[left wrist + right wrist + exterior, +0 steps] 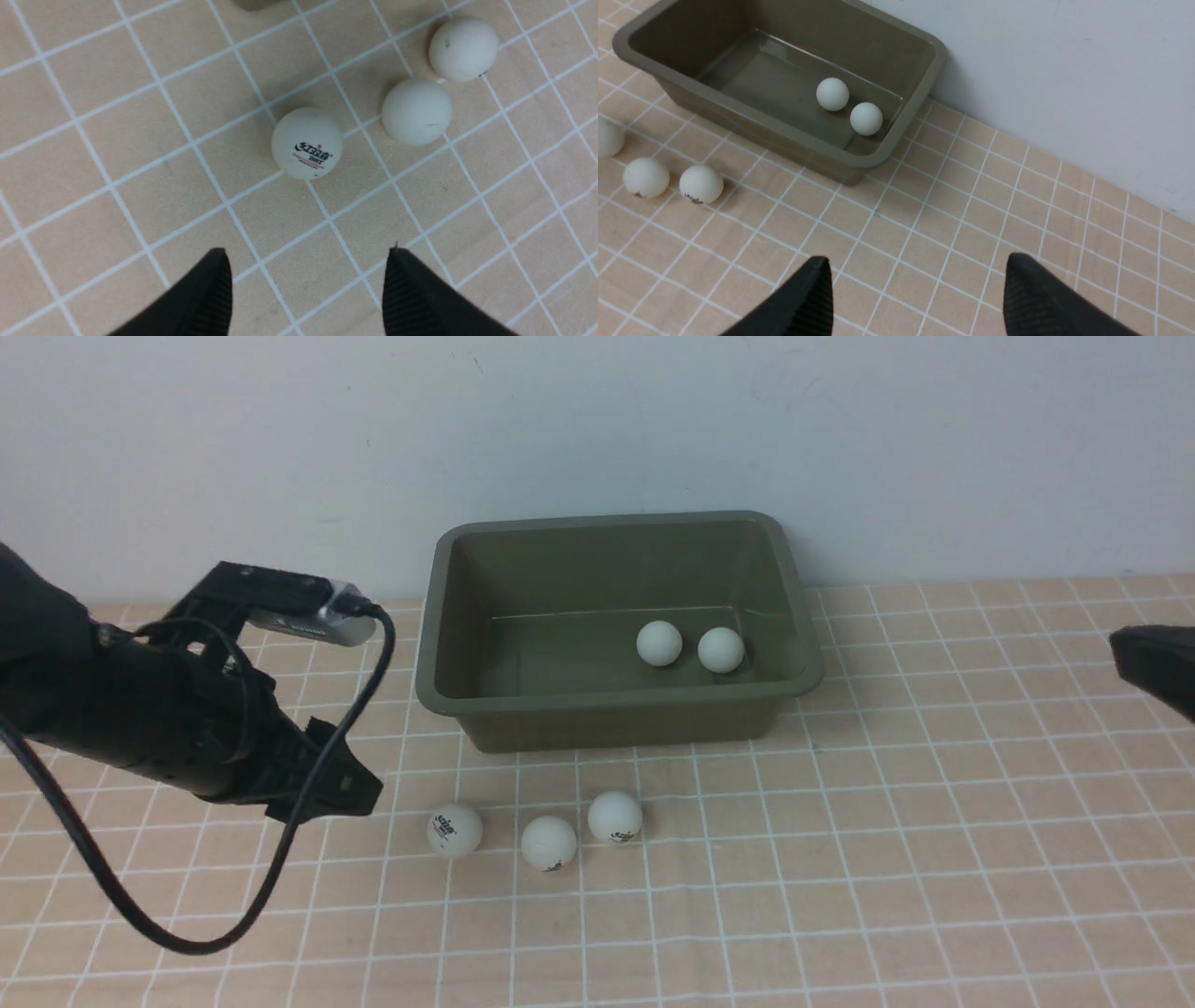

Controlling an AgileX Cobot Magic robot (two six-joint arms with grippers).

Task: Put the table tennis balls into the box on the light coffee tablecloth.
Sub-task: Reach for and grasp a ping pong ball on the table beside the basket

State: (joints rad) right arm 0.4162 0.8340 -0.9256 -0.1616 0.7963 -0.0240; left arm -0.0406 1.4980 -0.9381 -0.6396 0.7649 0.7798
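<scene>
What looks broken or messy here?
Nothing looks broken or spilled. The box sits upright with two balls inside. Three balls lie on the tablecloth in front of it, simply not put in yet.

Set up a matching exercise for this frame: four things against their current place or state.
Things: 1 olive-green rectangular plastic box; 2 leftmost white matte ball; 3 black left pincer; 4 black right pincer.
States: a open, close to the loose balls; b holds two white balls; c open, far right, away from every ball; d loose, in front of the box.
Pairs: 1-b; 2-d; 3-a; 4-c.
</scene>
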